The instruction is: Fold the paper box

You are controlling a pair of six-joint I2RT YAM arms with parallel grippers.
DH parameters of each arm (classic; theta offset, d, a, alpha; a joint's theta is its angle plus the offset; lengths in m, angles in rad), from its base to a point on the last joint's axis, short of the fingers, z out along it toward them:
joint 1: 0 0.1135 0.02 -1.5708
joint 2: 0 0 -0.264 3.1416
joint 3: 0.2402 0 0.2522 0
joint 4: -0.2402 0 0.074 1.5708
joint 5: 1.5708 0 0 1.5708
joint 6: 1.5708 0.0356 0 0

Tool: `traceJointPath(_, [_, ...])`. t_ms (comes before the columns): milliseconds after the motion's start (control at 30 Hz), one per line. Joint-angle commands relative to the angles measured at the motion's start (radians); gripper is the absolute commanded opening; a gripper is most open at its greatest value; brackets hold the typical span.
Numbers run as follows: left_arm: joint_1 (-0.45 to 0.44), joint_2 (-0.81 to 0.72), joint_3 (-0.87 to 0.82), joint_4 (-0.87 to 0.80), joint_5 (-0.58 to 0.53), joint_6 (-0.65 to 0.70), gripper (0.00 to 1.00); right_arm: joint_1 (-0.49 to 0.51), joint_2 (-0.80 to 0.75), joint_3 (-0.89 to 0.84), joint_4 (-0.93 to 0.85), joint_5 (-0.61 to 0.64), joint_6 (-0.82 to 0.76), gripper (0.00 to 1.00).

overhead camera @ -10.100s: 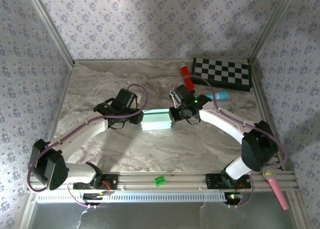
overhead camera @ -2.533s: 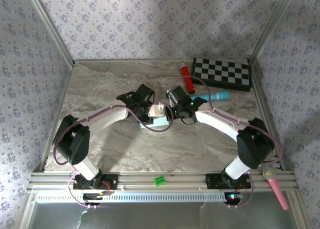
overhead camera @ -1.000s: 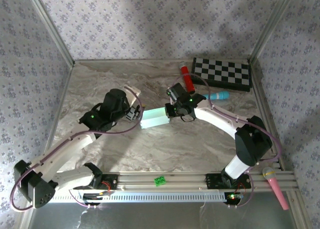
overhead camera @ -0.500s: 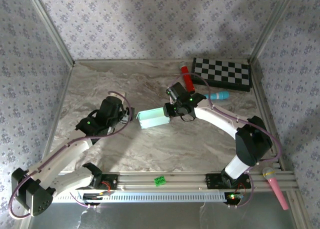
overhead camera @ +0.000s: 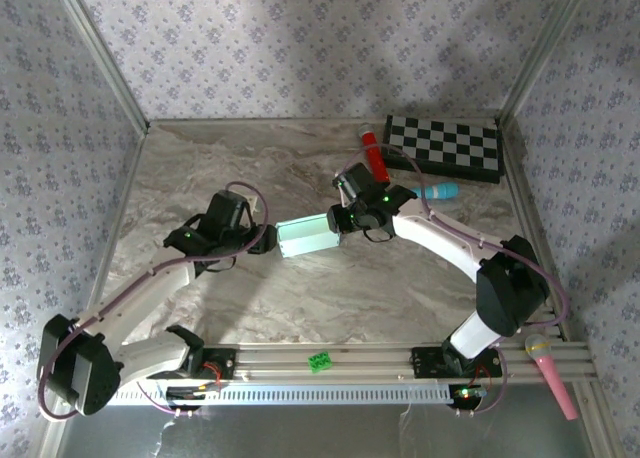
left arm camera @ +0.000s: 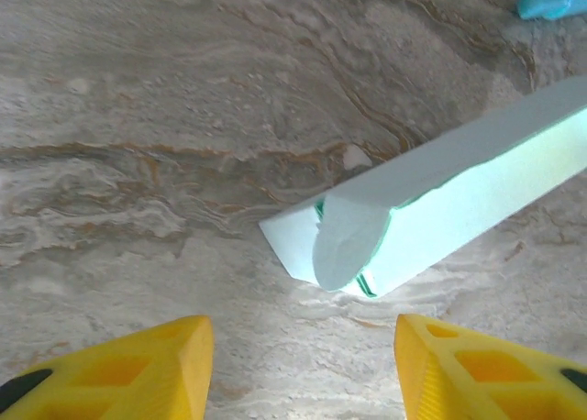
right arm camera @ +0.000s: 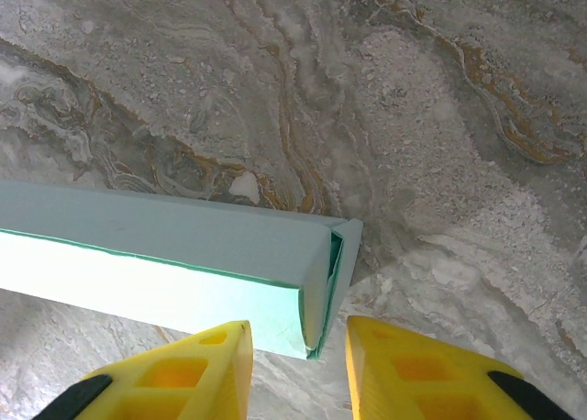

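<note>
The left end effector (left arm camera: pixel 300 333), its yellow fingers (left arm camera: pixel 119 365) spread wide and holding nothing, hovers just short of the rounded tuck flap (left arm camera: pixel 347 239) standing loose at the left end of the pale mint-green thin-card paper box (overhead camera: pixel 308 236), which lies in the middle of the marbled desk (overhead camera: pixel 330 298). A push there could slide or skew the light box, or crease the flap instead of seating it, since the right end effector (right arm camera: pixel 298 333) at the far end merely straddles the box's corner, jaws apart, with no visible clamp.
</note>
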Motion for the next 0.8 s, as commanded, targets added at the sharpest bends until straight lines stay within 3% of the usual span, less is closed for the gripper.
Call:
traceJointPath(0, [0.009,0.017,0.013,0.042,0.076,-0.018,0.53,-0.007,-0.009,-0.007,0.002,-0.002,-0.030,0.33])
traceJointPath(767, [0.016,0.091,0.053,0.087,0.120,-0.037,0.26,-0.009,0.028,-0.007,0.001,-0.029,-0.042,0.24])
